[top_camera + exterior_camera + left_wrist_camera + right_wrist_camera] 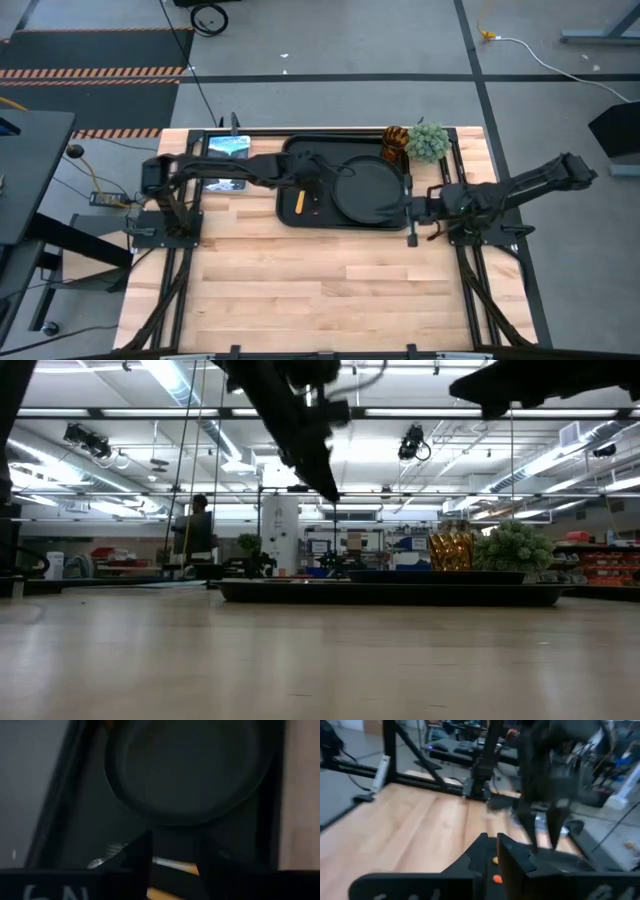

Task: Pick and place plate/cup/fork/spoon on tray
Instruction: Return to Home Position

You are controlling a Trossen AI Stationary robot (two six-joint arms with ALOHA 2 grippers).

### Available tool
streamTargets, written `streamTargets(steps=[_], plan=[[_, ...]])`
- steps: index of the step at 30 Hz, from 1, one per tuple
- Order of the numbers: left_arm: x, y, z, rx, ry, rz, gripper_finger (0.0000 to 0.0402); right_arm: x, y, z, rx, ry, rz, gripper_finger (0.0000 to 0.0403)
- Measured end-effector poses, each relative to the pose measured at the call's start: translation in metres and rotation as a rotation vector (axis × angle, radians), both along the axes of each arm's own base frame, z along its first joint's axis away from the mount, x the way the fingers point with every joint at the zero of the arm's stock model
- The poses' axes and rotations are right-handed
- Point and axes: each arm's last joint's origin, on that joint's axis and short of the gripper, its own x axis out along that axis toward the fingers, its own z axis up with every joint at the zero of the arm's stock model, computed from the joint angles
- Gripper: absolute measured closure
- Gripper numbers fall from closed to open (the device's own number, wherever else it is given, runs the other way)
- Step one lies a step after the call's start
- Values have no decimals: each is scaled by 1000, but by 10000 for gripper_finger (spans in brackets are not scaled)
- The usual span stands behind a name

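Note:
The black tray (300, 150) lies at the table's far middle. The round black plate (370, 190) rests flat in its right half and also shows in the left wrist view (190, 770). The amber cup (395, 140) stands at the tray's far right corner, next to a green plant (428, 140). An orange-handled utensil (299, 202) lies in the tray's left half. The left wrist view shows a silver end (107, 852) and orange handle (182, 868); fork or spoon, I cannot tell. My left gripper (172, 862) hangs open above the tray, left of the plate. My right gripper (492, 851) is shut above the plate.
A small blue-white picture panel (228, 146) lies left of the tray. Bare wooden table (330, 290) stretches from the tray to the near edge. In the low view the tray (390, 593) and cup (450, 550) stand far back, and a person (198, 525) shows in the room.

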Motion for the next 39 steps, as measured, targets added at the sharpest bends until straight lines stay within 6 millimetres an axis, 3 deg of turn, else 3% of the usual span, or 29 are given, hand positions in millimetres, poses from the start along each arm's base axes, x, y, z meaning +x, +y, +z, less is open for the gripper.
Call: streamTargets(steps=[9, 17, 27, 32, 39], plan=[[-35, -16, 68, 43, -156, -62, 260, -24, 0, 8, 143, -24, 109, 359], [-57, -29, 95, 24, -223, -69, 260, -32, -1, -26, 234, -204, 127, 359], [-61, -62, 89, -5, -149, -160, 260, -51, -10, -60, 295, -327, 21, 359], [-66, -78, 69, -21, -90, -188, 260, -58, -13, -59, 307, -359, -38, 361], [-91, -88, 42, -53, -116, -182, 265, -70, -16, -55, 294, -394, -31, 379]])
